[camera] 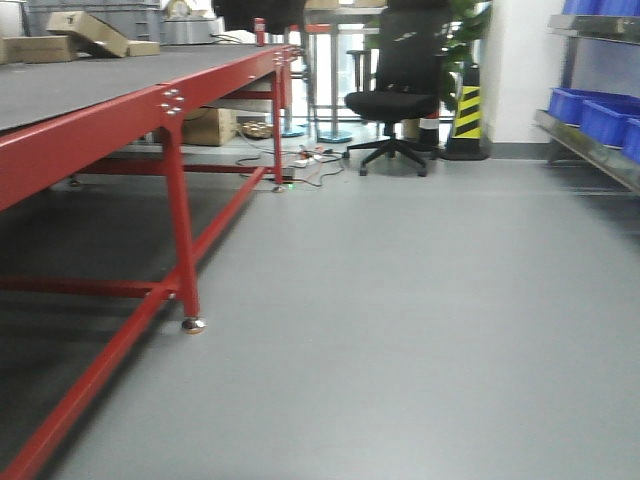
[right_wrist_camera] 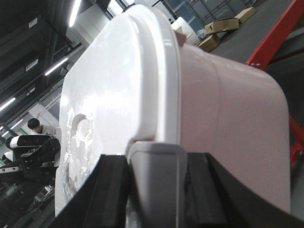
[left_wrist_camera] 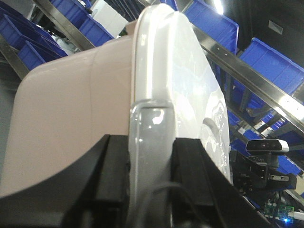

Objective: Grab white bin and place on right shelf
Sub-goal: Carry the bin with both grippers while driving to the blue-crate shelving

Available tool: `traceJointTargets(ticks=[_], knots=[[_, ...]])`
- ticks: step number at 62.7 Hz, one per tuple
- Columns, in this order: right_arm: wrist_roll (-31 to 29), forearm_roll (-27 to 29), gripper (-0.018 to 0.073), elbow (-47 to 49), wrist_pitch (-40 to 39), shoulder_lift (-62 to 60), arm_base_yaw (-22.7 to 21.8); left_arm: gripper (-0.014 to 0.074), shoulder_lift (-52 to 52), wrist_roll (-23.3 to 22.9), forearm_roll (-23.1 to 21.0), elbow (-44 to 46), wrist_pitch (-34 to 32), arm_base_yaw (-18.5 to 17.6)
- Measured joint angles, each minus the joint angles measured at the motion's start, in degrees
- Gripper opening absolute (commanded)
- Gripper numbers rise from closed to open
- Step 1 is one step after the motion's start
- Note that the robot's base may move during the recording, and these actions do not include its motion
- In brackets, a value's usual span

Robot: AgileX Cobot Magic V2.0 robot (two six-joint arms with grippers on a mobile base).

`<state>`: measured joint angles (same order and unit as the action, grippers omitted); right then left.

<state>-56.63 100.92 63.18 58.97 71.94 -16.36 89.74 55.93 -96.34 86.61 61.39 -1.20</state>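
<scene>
Far left, red-framed table; mid-floor, black office chair; far right, right shelf loaded with blue bins. Clenched on one end latch of the white bin (lid on) with the left gripper; clamped on the opposite end with the right gripper.

**Layout: table on your left, right shelf on your right, white bin between the two grippers.**

In the front view, the table runs along the left, with cardboard boxes on its far end and a box beneath it. The office chair stands behind, near centre, with the cone just to its right. Open bins sit on the right shelf. The left gripper and right gripper each clamp one end of the white bin.
</scene>
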Motion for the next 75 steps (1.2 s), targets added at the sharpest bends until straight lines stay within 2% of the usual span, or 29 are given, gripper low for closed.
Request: traceJointTargets(ticks=[22, 54, 75], knots=[[0.0, 0.0, 0.0192, 0.0, 0.0, 0.0, 0.0, -0.0101, 0.5, 0.0, -0.1, 0.0, 0.0, 0.0], [-0.1, -0.8, 0.0192, 0.0, 0.5, 0.0, 0.0, -0.0101, 9.6, -0.1, -0.3, 0.0, 1.9, 0.0], [-0.1, -1.2, 0.0192, 0.0, 0.9, -0.3, 0.0, -0.0101, 11.3, -0.1, -0.2, 0.0, 2.4, -0.1]])
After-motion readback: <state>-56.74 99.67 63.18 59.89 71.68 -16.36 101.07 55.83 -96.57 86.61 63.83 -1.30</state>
